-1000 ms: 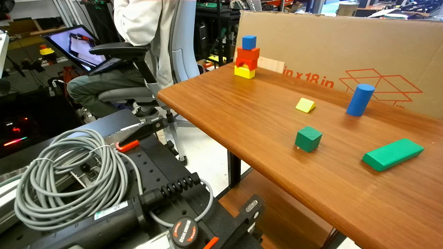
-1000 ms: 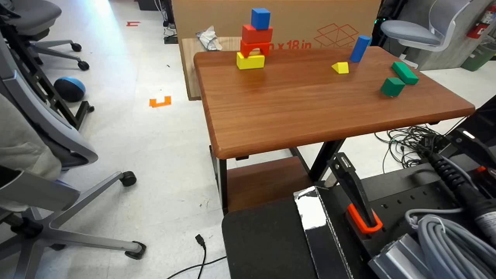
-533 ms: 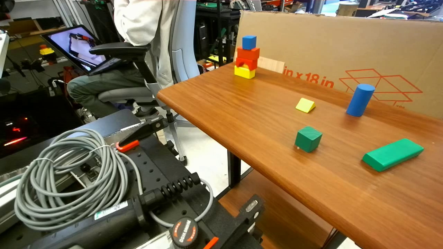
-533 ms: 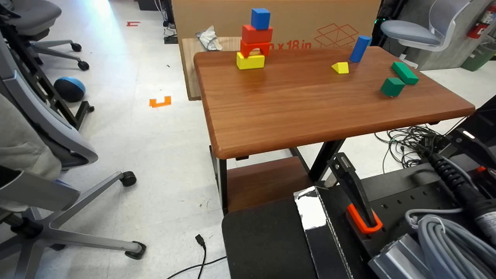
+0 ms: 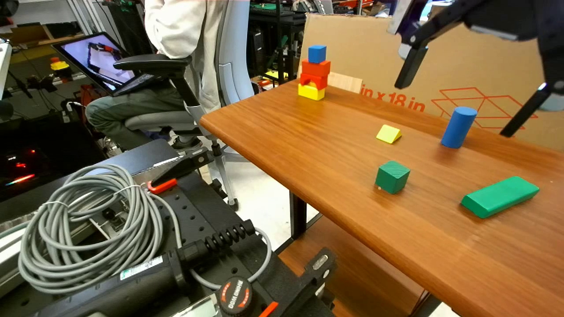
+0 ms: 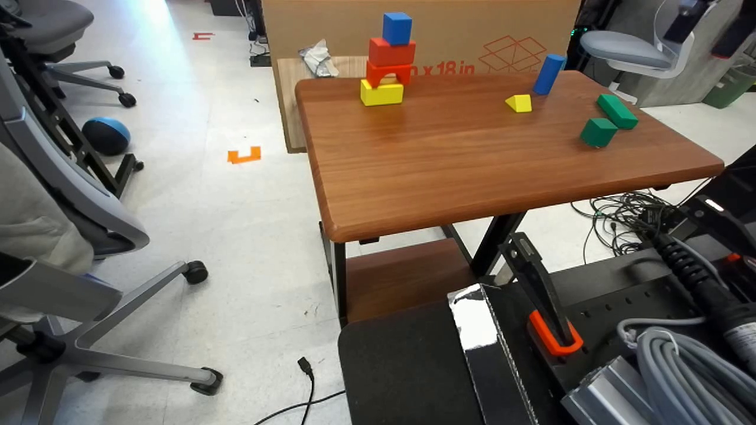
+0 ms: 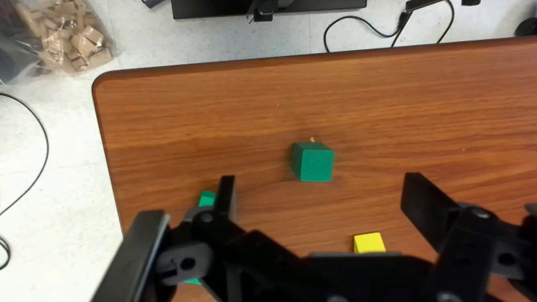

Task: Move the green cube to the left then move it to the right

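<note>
Jaws spread wide and gripping nothing, I hang above the worktop (image 5: 308, 145), clear of every block on it. From my wrist, the green cube (image 7: 317, 165) shows beyond the jaws, within the span between their tips, resting on the worktop with a pale speck (image 7: 312, 139) just beside it. In both exterior views it sits near the long, flat bright-green block (image 5: 500, 197), whose ends peek out around one side of me in the wrist view. The small yellow wedge (image 7: 369, 243) is there too, partly covered by me. Near it, in both exterior views, a blue cylinder (image 5: 459, 127) stands on end in front of the cardboard (image 5: 396, 57). At the worktop's opposite end from that flat block a stack (image 6: 390, 58) rises: yellow block (image 6: 381, 94) lowest, red arch (image 6: 384, 68) on that, then a red block (image 6: 391, 52), with a blue cube (image 6: 397, 29) on top. Past that end, someone (image 5: 176, 26) sits in an office chair (image 5: 233, 48) with an open laptop (image 5: 88, 57). Wooden pieces (image 7: 86, 44) in a clear bag (image 7: 19, 54) lie on the floor (image 7: 75, 188) off one corner.
</note>
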Action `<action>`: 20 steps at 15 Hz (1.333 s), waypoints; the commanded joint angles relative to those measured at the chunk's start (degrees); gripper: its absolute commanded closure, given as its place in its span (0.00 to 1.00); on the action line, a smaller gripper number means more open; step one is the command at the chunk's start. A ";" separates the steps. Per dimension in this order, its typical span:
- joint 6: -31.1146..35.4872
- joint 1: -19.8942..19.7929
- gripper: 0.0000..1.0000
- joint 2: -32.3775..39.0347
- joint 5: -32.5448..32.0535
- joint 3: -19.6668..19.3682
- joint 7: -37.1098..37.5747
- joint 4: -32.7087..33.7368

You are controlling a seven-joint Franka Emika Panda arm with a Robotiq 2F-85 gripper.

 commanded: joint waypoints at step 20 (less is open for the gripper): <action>9.20 1.33 0.00 15.61 -14.07 5.15 16.68 5.47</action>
